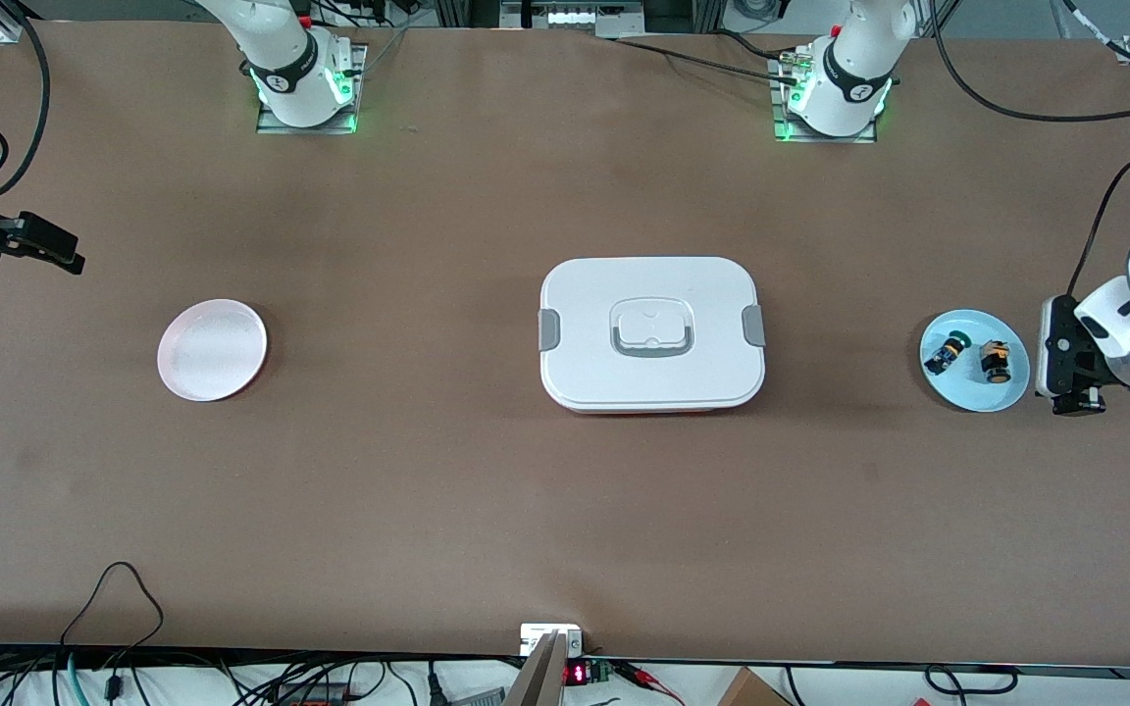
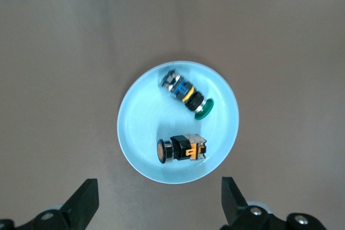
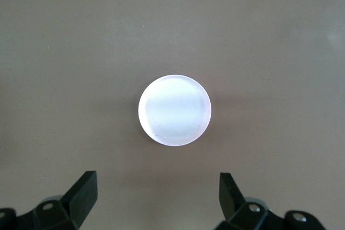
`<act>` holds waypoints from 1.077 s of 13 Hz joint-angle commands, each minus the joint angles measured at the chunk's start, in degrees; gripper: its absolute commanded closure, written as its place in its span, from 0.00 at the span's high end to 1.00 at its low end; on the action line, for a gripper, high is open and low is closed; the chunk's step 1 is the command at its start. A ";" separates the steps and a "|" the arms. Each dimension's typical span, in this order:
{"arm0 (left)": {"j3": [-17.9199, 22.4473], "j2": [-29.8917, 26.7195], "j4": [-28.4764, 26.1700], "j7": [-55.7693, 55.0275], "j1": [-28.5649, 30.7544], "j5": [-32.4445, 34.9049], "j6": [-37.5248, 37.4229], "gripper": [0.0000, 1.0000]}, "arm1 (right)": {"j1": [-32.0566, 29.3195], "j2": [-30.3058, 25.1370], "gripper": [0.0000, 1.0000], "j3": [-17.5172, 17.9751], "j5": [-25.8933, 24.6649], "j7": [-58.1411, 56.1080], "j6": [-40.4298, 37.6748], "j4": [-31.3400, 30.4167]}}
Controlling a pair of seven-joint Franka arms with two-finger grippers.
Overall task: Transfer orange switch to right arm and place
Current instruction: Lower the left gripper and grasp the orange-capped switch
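Observation:
The orange switch (image 1: 995,362) lies on its side on a light blue plate (image 1: 973,394) toward the left arm's end of the table. In the left wrist view the orange switch (image 2: 182,150) shows its round orange cap and black-and-orange body on the plate (image 2: 141,127). My left gripper (image 1: 1073,365) hangs beside that plate, up in the air. It is open, and nothing is between its fingers (image 2: 83,204). My right gripper (image 1: 35,243) waits at the right arm's end of the table, open and empty, its fingers (image 3: 82,195) spread above bare table.
A black-and-blue switch with a green cap (image 1: 945,353) shares the blue plate. A white lidded box (image 1: 651,333) with grey latches sits mid-table. A pale pink plate (image 1: 212,349) lies toward the right arm's end. Cables run along the table's edges.

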 commanded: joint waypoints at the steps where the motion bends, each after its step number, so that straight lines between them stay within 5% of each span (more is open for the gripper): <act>1: -0.58 -0.32 -6.74 6.22 3.70 0.66 8.50 1.00 | -0.43 0.74 1.00 0.38 0.88 -0.72 -0.68 1.11; 7: -2.51 -1.99 -17.92 13.27 6.86 0.66 24.07 1.00 | -0.43 0.66 1.00 0.38 0.88 -0.64 -0.77 1.11; 12: -18.30 -2.34 -24.17 16.96 23.90 1.09 33.05 1.00 | 0.45 0.65 1.00 0.47 0.62 -0.64 -0.68 1.29; 14: -19.04 -2.26 -24.26 17.49 24.80 1.10 33.14 1.00 | 0.63 0.65 1.00 0.47 0.53 -0.72 -0.86 1.29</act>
